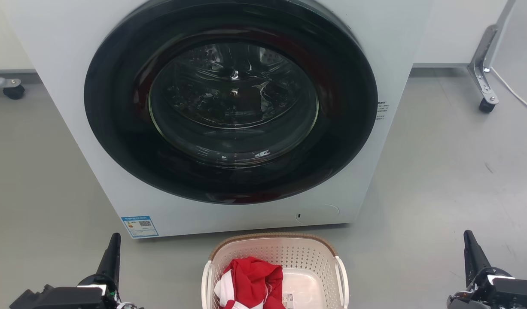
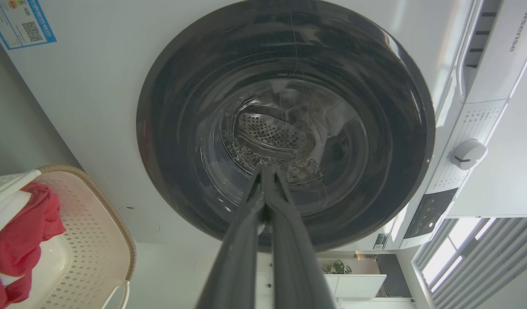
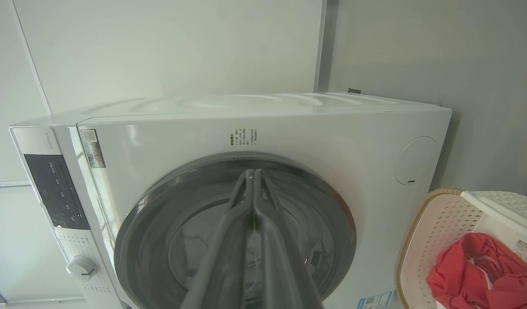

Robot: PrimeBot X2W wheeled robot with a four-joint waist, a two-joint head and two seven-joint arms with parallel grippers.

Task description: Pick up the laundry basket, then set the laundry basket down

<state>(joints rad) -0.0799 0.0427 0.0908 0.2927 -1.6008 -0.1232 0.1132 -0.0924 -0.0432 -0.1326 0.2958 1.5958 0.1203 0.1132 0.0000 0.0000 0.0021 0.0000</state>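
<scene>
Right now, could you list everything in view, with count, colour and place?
washer: one, white, centre.
door: one, dark, round, on the washer's front.
label: one, blue, washer's lower left corner.
basket: one, cream with brown rim, before the washer.
cloth: one, red and white, in the basket's left part.
castors: two, black, back left and back right.
cable: one, white, far right.
left gripper: one, dark, shut, lower left.
right gripper: one, dark, shut, lower right.

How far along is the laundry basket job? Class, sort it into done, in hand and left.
Done: nothing that shows; the laundry basket sits on the floor before the washer. In hand: nothing; the left gripper and right gripper are shut, empty, either side of it, not touching. Left: grasping, lifting, setting down.
</scene>
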